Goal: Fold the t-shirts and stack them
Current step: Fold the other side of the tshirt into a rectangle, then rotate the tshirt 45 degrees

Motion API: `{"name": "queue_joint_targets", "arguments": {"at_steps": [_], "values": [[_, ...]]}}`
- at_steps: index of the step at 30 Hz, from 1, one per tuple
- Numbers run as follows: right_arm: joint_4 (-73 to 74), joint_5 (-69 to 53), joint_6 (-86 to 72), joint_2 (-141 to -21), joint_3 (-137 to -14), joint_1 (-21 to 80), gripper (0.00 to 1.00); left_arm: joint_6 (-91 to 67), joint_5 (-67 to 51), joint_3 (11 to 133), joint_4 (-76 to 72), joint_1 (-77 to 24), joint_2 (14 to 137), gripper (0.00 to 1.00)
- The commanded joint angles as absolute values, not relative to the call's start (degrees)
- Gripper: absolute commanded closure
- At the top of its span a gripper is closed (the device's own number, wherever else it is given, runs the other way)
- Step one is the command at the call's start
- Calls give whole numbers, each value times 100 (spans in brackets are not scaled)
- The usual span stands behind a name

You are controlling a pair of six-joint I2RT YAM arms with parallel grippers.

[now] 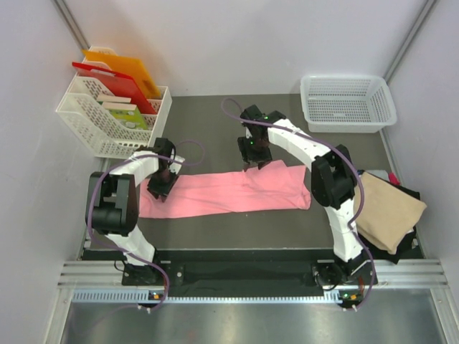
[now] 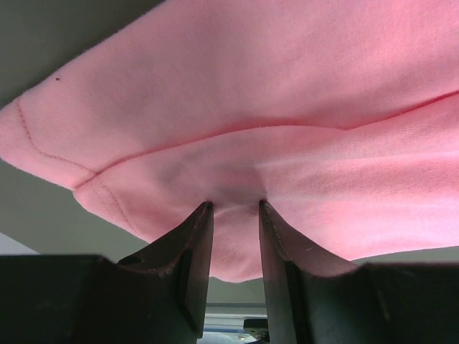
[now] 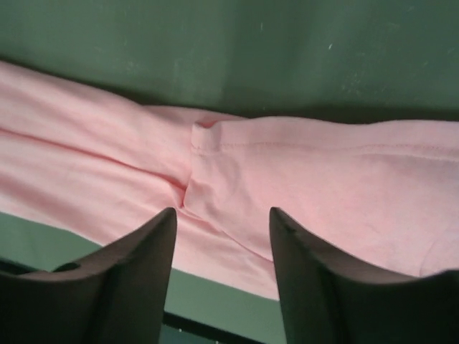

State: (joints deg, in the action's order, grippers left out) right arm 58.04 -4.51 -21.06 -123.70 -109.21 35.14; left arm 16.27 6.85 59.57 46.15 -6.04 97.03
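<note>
The pink shirt stretches left to right across the middle of the table. There's bare top behind it and a strip in front, so there's decent room to get through there. Back left is blocked by the rack of boards, back right by the basket, and the shirt pile hogs the right edge.

Left arm and right arm: white link shells, bulky black joint housings. One thin purple cable runs along each arm. Left gripper and right gripper: matte black, wedge-shaped fingers tapering to blunt tips. Small green light noted on right wrist.
</note>
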Motion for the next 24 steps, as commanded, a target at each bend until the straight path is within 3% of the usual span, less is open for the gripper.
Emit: {"name": "queue_joint_targets", "arguments": {"at_steps": [1,5,14,24], "values": [[5985,-502,-2057,-12446,-10925,3586,43,1600,606,5915,4509,-598,9484,63],[5959,-71,-2153,-11894,-10487,3437,43,1635,624,5924,4544,-598,9448,63],[5511,149,-2619,-10548,-8282,3077,54,1749,869,5845,4553,-598,9299,63],[5098,457,-2531,-11144,-7866,2743,59,1916,1212,5423,4307,-598,9141,63]]}}
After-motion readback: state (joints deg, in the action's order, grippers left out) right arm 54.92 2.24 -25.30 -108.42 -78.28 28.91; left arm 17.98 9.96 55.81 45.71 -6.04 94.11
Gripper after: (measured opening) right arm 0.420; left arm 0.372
